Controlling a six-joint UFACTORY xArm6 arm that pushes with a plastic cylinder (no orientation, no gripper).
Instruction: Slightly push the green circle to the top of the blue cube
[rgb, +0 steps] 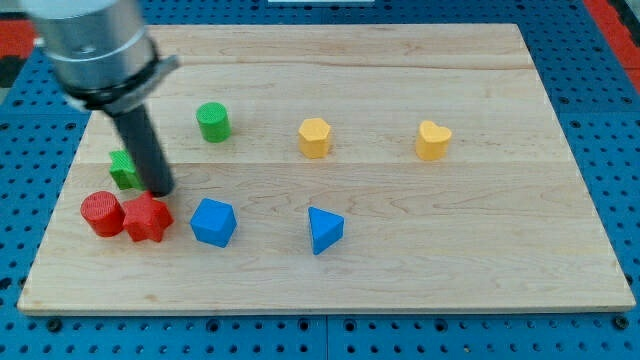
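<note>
Our tip (160, 190) has no jaws, nothing gripped. Green circle (213, 121) sits at 12 o'clock of blue cube (213, 221); we circle round, nudge gently toward 6.

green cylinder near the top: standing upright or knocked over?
Upright: the green circle shows its round flat face upward, resting apart from the other blocks. My tip is lower left of it.

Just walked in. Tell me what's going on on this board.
A robot arm with a dark rod is pushing blocks on a wooden board. My tip sits at the view's left, between a partly hidden green block and the red star. The green circle stands apart, above and slightly left of the blue cube; the tip is not touching either.
</note>
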